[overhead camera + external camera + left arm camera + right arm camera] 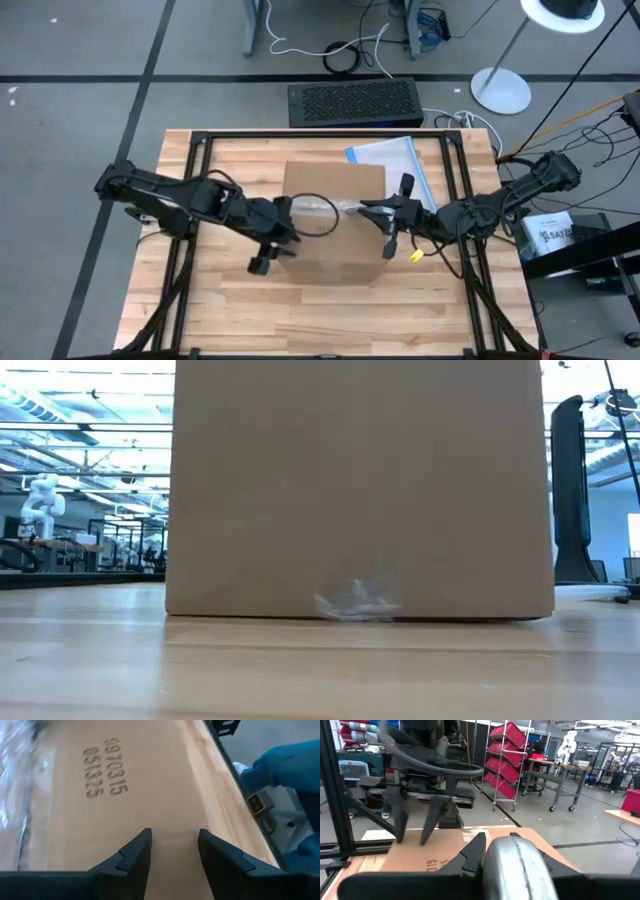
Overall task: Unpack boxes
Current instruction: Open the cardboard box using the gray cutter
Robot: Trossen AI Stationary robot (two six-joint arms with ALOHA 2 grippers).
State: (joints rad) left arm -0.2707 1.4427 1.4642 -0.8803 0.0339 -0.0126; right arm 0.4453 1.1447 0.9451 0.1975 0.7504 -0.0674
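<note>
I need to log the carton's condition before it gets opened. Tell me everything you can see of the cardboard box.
The cardboard box is a plain brown corrugated carton, closed, standing flat near the middle of the wooden table. Glossy clear tape runs along its top, and dark printed digits mark the top panel. A scrap of crumpled clear film lies at its base in the low view. The left gripper hovers over the top, fingers apart; the right gripper is at its right edge.

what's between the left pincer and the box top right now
Nothing visible. The left pincer hovers open right over the bare top of the cardboard box, near its printed numbers, with only the box surface between its fingers. The tape strip lies off to one side.
</note>
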